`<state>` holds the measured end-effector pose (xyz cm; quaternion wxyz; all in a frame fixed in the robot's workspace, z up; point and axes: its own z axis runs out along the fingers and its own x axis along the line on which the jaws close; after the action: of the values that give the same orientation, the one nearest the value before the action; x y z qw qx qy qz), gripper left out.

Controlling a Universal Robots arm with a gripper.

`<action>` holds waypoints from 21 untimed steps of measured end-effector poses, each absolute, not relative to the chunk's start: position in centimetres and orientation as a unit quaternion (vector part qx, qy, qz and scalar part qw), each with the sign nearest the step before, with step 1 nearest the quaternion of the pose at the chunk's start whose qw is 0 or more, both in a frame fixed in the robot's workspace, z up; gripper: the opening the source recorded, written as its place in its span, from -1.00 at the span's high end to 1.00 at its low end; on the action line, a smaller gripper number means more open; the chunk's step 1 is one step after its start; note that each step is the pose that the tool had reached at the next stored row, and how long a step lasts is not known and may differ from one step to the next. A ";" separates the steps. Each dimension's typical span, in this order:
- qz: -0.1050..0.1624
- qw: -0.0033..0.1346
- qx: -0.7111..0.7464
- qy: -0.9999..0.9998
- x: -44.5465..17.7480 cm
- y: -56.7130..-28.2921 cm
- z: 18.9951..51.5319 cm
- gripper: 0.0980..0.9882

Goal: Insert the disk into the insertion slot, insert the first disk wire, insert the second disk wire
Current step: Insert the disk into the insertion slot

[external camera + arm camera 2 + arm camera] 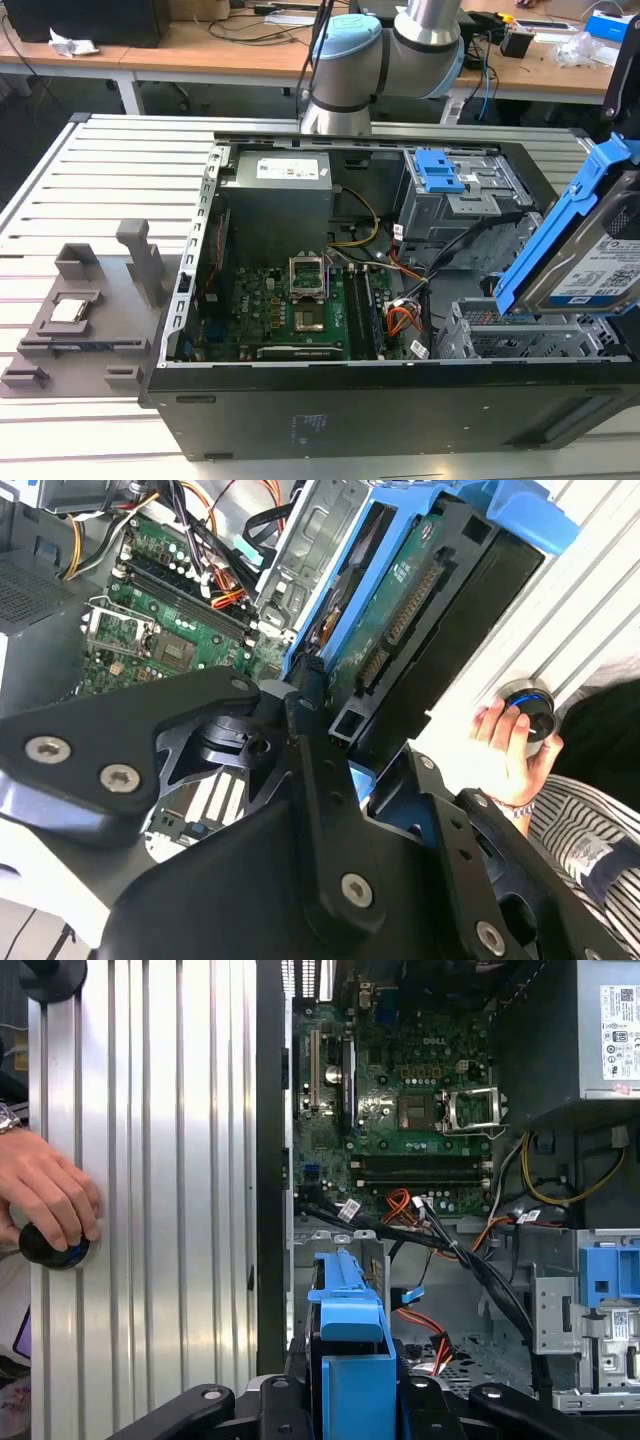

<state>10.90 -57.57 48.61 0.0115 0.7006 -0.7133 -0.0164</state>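
My gripper (345, 735) is shut on the disk (590, 255), a silver drive with a white label in a bright blue carrier. The disk hangs tilted, one end up, over the case's corner at the exterior view's right. It is just above the insertion slot (500, 335), a low grey perforated cage. In the first wrist view the black fingers (285, 1400) clamp both sides of the blue carrier (350, 1355). In the second wrist view the disk's green underside (400, 610) faces the camera. The first disk wire (402, 320), a red-orange bundle, lies on the case floor beside the cage. I cannot pick out the second disk wire among the cables.
The open case (300, 410) lies on a slatted metal table (100, 180). A taller cage with a blue latch plate (440, 172) stands behind the slot. A thick black cable (480, 1260) crosses near the cage. A person's hand (45, 1195) rests on a black knob (50, 1245).
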 end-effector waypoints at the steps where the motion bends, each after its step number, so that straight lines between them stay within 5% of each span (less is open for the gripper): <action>1: -0.016 0.011 0.701 -0.713 10.9 -57.6 48.5 0.40; 21: -0.017 0.011 0.689 -0.725 10.6 -55.5 44.7 0.40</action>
<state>10.65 -55.48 44.71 0.0112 0.6885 -0.7249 -0.0166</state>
